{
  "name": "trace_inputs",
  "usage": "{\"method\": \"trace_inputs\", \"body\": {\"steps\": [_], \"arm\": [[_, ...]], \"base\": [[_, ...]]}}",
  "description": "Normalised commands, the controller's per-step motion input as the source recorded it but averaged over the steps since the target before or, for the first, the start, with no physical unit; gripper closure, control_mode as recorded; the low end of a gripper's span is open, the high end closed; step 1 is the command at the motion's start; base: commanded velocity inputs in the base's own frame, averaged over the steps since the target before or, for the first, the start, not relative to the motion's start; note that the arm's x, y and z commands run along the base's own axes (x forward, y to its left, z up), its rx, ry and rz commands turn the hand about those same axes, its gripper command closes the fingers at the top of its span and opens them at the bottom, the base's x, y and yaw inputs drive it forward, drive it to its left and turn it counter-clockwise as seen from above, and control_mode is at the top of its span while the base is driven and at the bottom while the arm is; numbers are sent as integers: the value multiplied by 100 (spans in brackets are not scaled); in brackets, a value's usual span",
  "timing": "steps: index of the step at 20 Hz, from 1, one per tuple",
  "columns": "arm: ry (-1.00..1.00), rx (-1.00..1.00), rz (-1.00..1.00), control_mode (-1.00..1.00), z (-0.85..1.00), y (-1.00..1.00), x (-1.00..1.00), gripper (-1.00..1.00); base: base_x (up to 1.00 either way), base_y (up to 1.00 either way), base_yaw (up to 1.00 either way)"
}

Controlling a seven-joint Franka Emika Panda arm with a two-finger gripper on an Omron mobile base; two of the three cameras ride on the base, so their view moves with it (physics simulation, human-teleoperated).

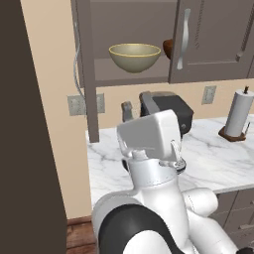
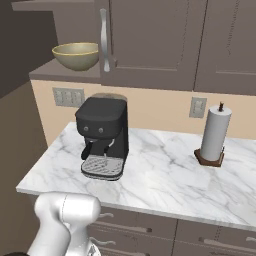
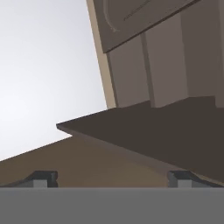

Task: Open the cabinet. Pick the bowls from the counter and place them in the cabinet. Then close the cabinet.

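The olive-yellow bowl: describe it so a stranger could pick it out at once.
Look at the dark wall cabinet above the marble counter; its left door stands open. On the shelf inside sits the olive-yellow bowl, round and deep. A reddish-brown bowl peeks out beside it, mostly hidden by the closed door.

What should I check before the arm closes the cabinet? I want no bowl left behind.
1. Olive bowl on the cabinet shelf: ok.
2. Brown bowl inside: ok, though only its edge shows past the right door.
3. No bowl on the counter: ok; the coffee machine and paper towel stand there.
4. Gripper open and holding nothing: ok.
5. Left door shut: not ok, it stands open.
6. Gripper lined up with that door: cannot tell.
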Motion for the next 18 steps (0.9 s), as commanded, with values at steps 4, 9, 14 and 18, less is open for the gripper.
{"method": "trace_inputs", "body": {"steps": [4, 9, 14, 18], "arm": [[29, 28, -27, -100, -42, 77, -69, -100], [22, 26, -24, -100, -39, 81, -80, -100], [9, 18, -22, -100, -27, 68, -78, -100], [6, 12, -21, -100, -18, 53, -56, -100]], "base": [[0, 0, 0], [0, 0, 0], [0, 0, 0], [0, 0, 0]]}}
